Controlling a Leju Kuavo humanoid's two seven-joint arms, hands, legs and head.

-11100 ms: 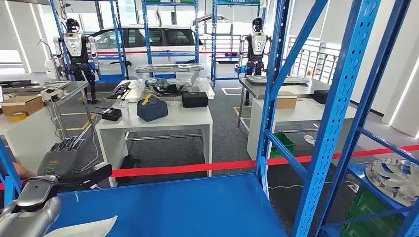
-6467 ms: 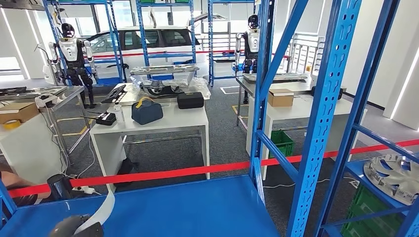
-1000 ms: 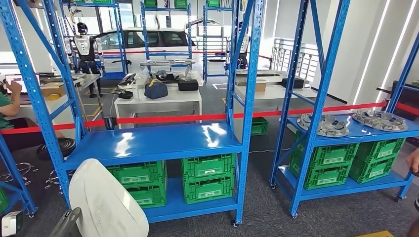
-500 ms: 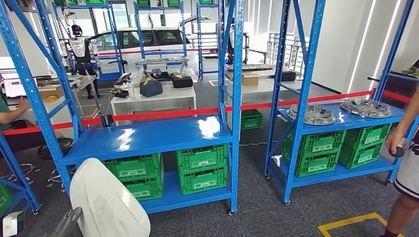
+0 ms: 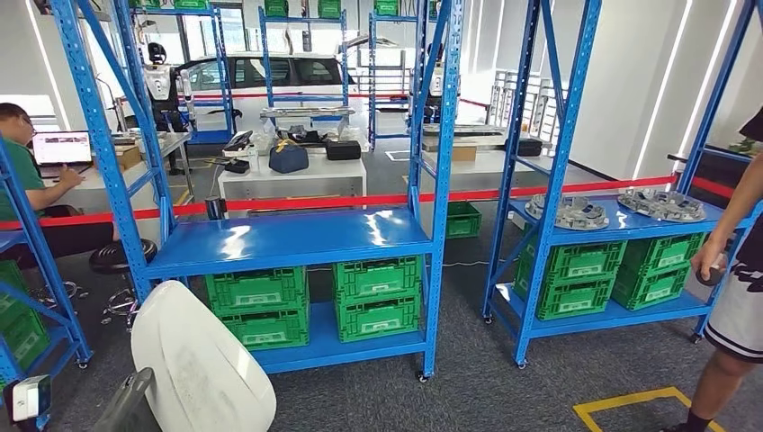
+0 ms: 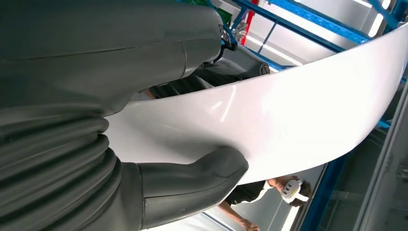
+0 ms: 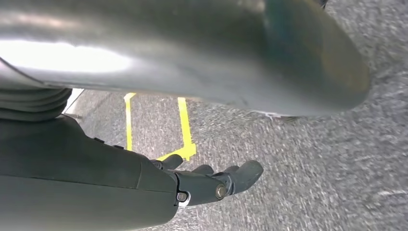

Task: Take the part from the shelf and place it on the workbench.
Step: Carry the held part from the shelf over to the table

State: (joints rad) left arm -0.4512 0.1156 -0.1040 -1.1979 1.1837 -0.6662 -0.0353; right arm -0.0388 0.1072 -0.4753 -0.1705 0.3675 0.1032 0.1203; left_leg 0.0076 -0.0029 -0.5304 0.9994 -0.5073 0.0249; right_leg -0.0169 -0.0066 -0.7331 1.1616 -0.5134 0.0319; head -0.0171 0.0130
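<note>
Now left hand (image 6: 96,159) grips white part (image 5: 200,364), its length tilted upward.

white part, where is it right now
The white part is in the robot's left hand, low on the left of the head view, in front of the blue shelf with green crates under it.

The white part (image 5: 198,364) is cut off by the head view's lower edge.
</note>
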